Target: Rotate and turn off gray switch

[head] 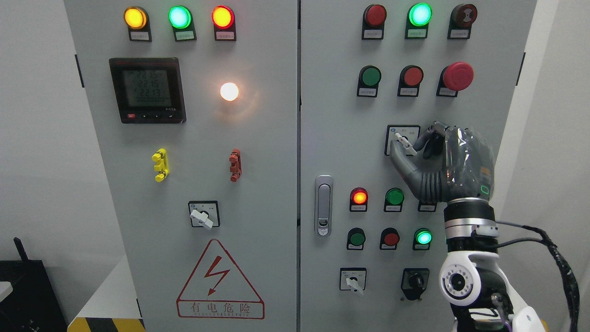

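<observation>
A gray rotary switch (pixel 404 143) sits in a black-framed plate on the cabinet's right door, its light handle slanting from upper left to lower right. My right hand (pixel 412 146), dark and glossy, rises from the lower right and pinches this handle between thumb and forefinger. The thumb lies just left and below the handle, the other fingers curl to its right. My left arm does not show.
Similar gray switches sit on the left door (pixel 203 215) and low on the right door (pixel 353 281). A red mushroom stop button (pixel 457 76), lit lamps, push buttons, a black knob (pixel 415 280) and a door latch (pixel 323 205) surround the hand.
</observation>
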Controlling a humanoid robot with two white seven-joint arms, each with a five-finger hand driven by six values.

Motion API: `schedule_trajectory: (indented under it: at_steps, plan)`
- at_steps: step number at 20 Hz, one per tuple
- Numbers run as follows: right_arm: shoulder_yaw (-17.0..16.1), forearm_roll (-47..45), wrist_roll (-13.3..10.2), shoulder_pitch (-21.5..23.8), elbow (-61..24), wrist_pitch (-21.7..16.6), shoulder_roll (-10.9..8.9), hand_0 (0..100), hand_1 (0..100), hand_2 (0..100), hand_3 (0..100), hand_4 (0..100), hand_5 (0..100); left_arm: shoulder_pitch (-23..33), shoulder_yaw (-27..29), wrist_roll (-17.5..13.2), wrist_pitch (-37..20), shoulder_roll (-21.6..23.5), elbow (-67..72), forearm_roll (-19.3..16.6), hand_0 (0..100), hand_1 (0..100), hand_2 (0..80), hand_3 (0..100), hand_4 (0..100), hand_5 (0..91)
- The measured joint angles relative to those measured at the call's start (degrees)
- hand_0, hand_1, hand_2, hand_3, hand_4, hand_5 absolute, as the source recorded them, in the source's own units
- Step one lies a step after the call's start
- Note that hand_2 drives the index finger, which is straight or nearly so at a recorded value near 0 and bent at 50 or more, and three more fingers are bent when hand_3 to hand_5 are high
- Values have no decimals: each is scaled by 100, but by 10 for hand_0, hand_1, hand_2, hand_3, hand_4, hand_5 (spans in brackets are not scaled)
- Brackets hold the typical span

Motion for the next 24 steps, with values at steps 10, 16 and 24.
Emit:
schedule_trajectory:
  at_steps: [10, 16, 24]
  plan:
    - [30, -2, 18, -33, 32, 4, 30, 413, 418, 697, 878, 749, 860, 0, 0, -5, 0, 0, 0, 0, 120, 389, 0, 0, 0, 0]
    - [44, -3, 9, -43, 53, 5, 47, 438, 416, 721, 895, 759, 868, 0, 0, -6, 0, 0, 0, 0, 120, 389, 0, 0, 0, 0]
    - [66, -3, -6, -65, 77, 5, 65, 445, 419, 734, 913, 772, 878, -1, 0, -6, 0, 0, 0, 0, 120, 389, 0, 0, 0, 0]
